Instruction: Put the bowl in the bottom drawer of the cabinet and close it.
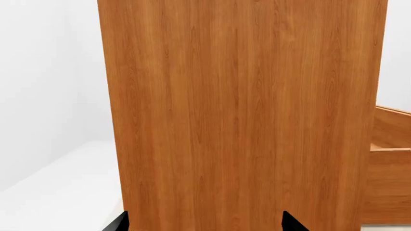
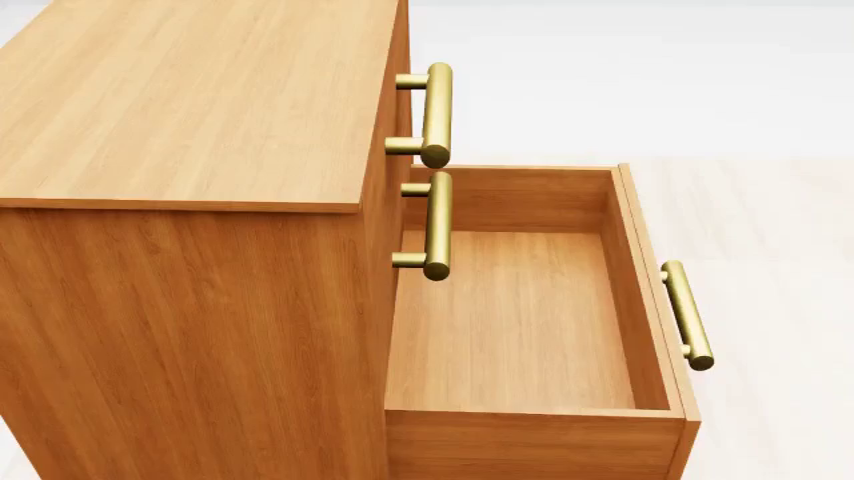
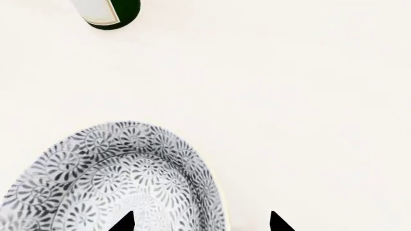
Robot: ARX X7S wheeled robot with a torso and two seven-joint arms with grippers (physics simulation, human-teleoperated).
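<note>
My right claw [image 3: 200,224] hangs over the bowl [image 3: 109,183], its two dark tips spread apart: one tip shows over the bowl's patterned inside, the other out past the rim over the pale surface. So the rim lies between my open fingers, and nothing is pinched yet as far as I can tell. The bowl sits upright on that pale surface, well apart from a dark green and white object [image 3: 109,13] at the far side of it.

The bottom drawer [image 2: 534,330] already stands pulled out from the cabinet [image 2: 187,200] and looks bare inside, its brass handle [image 2: 687,315] on the front panel. The two drawers above it are shut. My left claw [image 1: 204,224] faces the cabinet's plain wooden side with its tips apart, holding nothing.

The step in hand, as I judge it, is the grasp. I should lower straight onto the rim so one finger goes inside and one outside, then close firmly (a steep glazed wall may slip under a shallow bite). After that I want to lift cleanly, carry the bowl level over the drawer's open box, set it down near the middle, and keep it clear of the middle drawer's handle [image 2: 435,225] that juts over the opening.
</note>
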